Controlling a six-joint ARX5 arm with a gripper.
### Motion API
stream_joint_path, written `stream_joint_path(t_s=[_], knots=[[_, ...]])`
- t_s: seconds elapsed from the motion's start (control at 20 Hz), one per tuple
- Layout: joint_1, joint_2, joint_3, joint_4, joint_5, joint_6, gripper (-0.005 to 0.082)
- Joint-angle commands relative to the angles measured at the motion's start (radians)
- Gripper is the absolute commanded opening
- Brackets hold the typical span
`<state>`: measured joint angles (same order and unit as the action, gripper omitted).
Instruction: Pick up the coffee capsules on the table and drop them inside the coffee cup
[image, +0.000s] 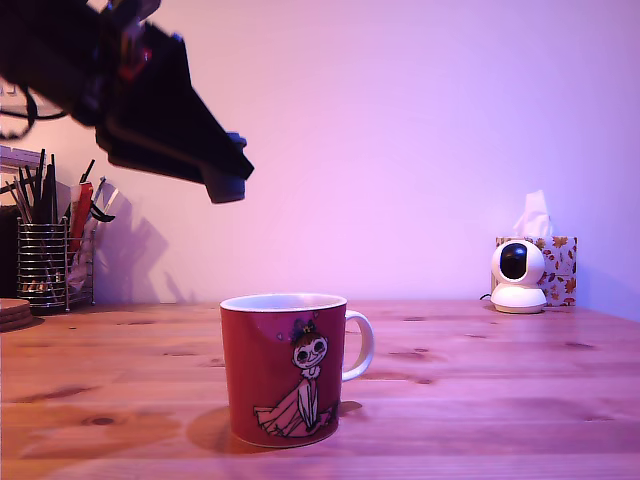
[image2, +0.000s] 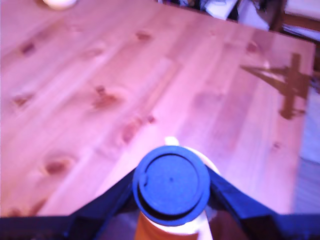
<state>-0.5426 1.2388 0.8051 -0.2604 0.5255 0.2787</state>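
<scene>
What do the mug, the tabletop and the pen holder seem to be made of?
Mug: likely glazed ceramic, with a glossy red surface and a printed figure.
Tabletop: pine-like wood, showing grain and dark knots.
Pen holder: metal wire mesh, see-through and shiny.

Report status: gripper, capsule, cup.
Gripper shut on round dark coffee capsule, high above dark red ceramic mug. Mug upright on pine table. Nothing between them.
</scene>
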Motion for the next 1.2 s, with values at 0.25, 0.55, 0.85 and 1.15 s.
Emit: stream_joint_path(t_s=[0.25, 0.55, 0.85, 1.15], knots=[[-0.047, 0.097, 0.129, -0.138, -0.026, -0.003, 0.0128], [-0.087, 0.237, 0.221, -0.224, -0.082, -0.002, 0.0128], [-0.133, 0.323, 0.28, -0.294, -0.174, 0.001, 0.0128], [-0.165, 0.327, 0.282, -0.332, -0.24, 0.001, 0.0128]])
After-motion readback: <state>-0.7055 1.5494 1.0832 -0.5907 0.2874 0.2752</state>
